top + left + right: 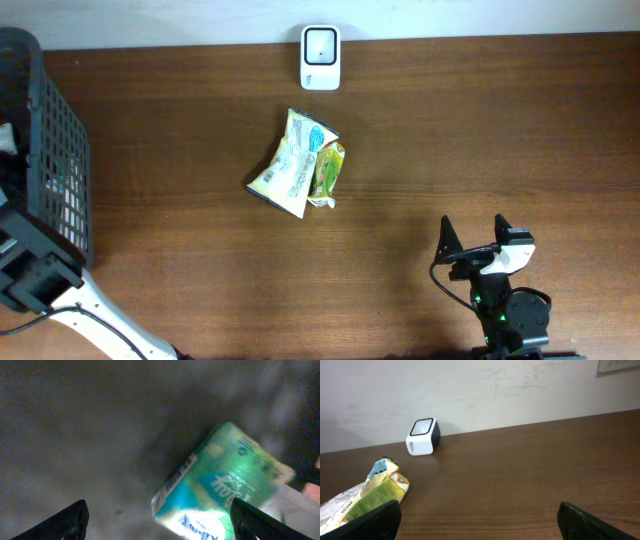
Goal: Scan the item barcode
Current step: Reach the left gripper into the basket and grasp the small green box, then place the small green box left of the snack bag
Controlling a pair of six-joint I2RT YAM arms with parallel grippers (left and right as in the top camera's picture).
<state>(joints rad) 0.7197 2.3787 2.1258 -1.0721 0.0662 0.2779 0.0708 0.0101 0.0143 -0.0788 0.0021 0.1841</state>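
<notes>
We see two packets touching each other near the middle of the surface (450, 130): a pale packet (288, 165), crumpled and lying on a slant, and a smaller green packet (328, 170) pressed against its right side. From the right wrist they show at the lower left, the green packet (377, 497) partly over the pale packet (335, 510). No end effector touches them. Beyond them, well apart, the white scanner (321, 58) stands at the far edge of the surface by the pale wall (470, 390), its dark window facing up and slightly forward (422, 437). A third pack (225, 485), green and teal and blurred, lies tilted in a dim grey place in the left wrist view; we make out a strip of dark bars along its upper left edge, but cannot read it. The left end effector (160, 510) hangs over this pack with its fingers spread wide, one finger (60, 522) clear of the pack and the other at its lower right side, so nothing is clamped. Overhead, the left arm (40, 275) reaches toward the dark mesh basket (60, 140) at the left edge. The right end effector (475, 238) sits low on the right near edge, well apart from the packets, spread wide (479, 507) and holding nothing.
</notes>
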